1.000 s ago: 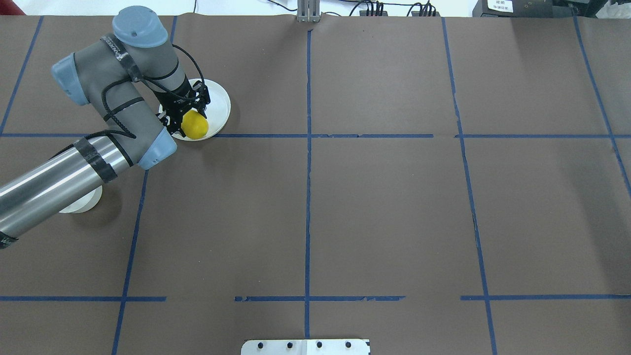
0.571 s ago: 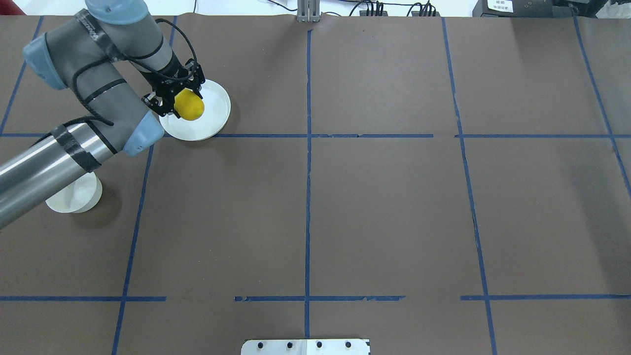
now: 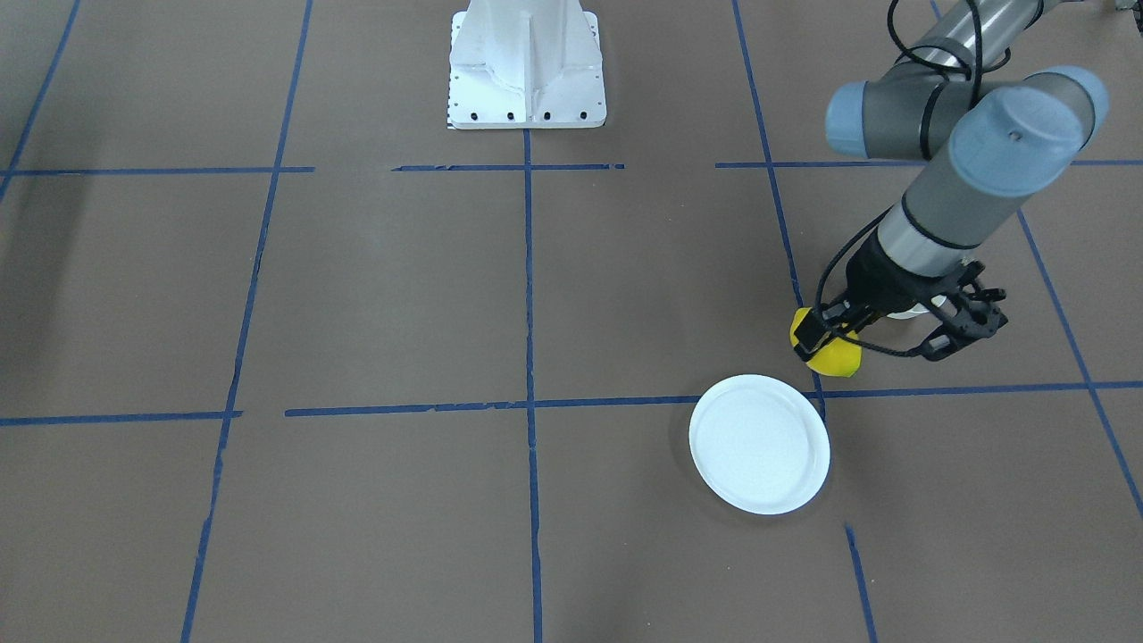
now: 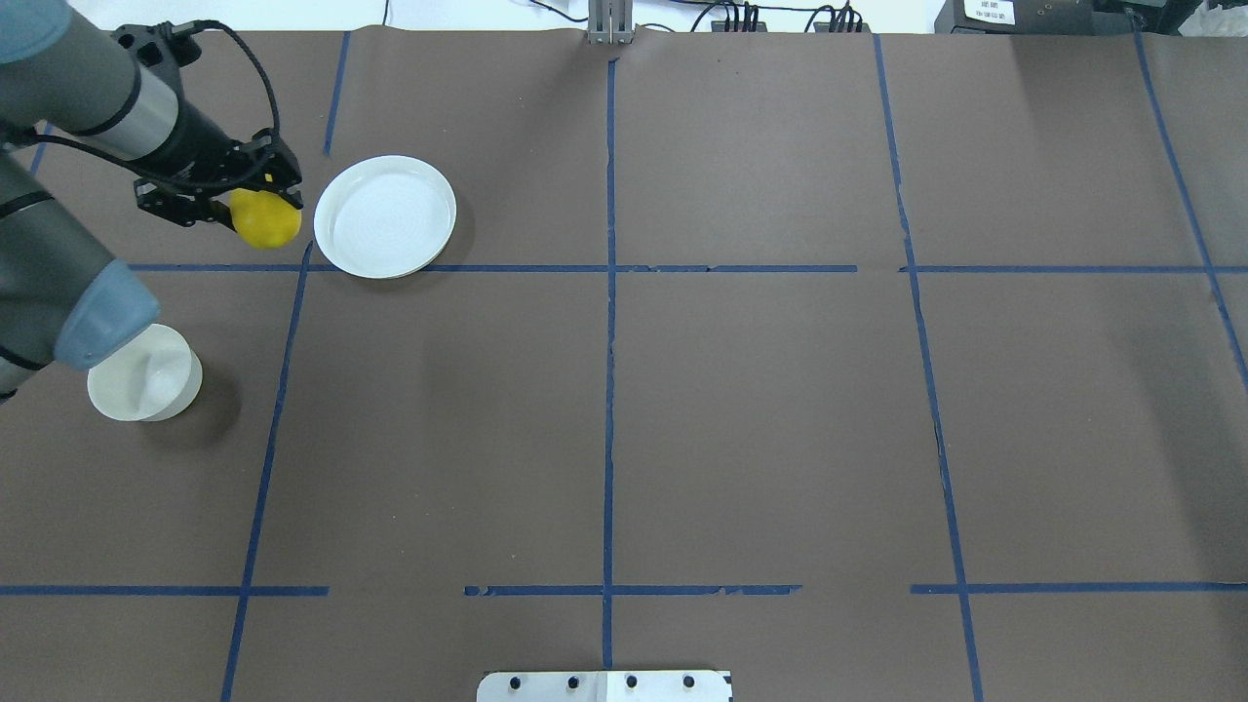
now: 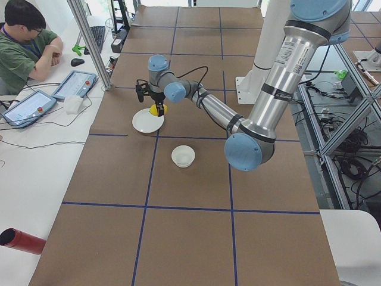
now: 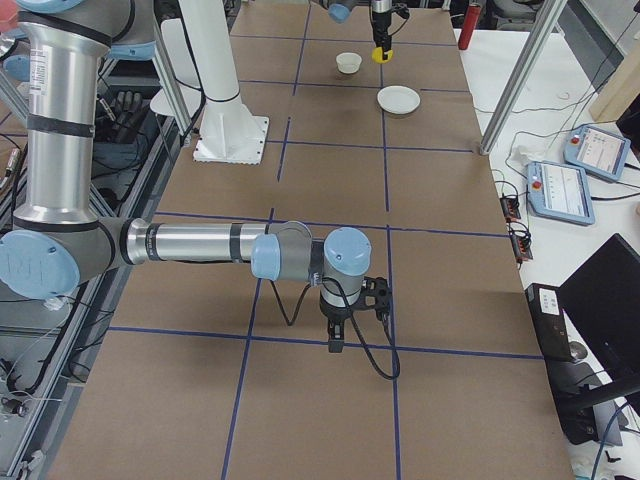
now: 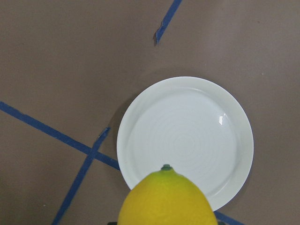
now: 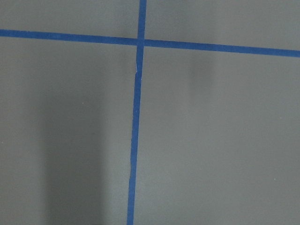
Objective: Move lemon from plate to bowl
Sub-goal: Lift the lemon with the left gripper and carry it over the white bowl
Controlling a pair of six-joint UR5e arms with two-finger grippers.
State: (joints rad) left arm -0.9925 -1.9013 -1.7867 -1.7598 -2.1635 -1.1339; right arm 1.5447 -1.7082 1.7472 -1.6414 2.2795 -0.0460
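Status: pick-up judged done, carry in hand, delivery outstanding

- Bowl point(image 4: 146, 378): one. At the far left of the tabletop point(image 4: 741, 409), holding nothing, partly under the left arm's elbow.
- Left tool point(image 4: 249, 207): one. Its fingers are closed on the lemon and grip nothing else.
- Lemon point(image 4: 266, 224): one. Held off the plate, just beside the rim at the plate's 9 o'clock. The bowl lies well apart, at about 7 o'clock from it.
- Plate point(image 4: 385, 216): one, bare.
- Right tool point(image 6: 340, 338): one. Far off toward 3 o'clock and seen only from the side, so I cannot tell whether its fingers are apart or together.

Left to do, as judged: travel toward 7 o'clock, centre over the bowl, lower, release
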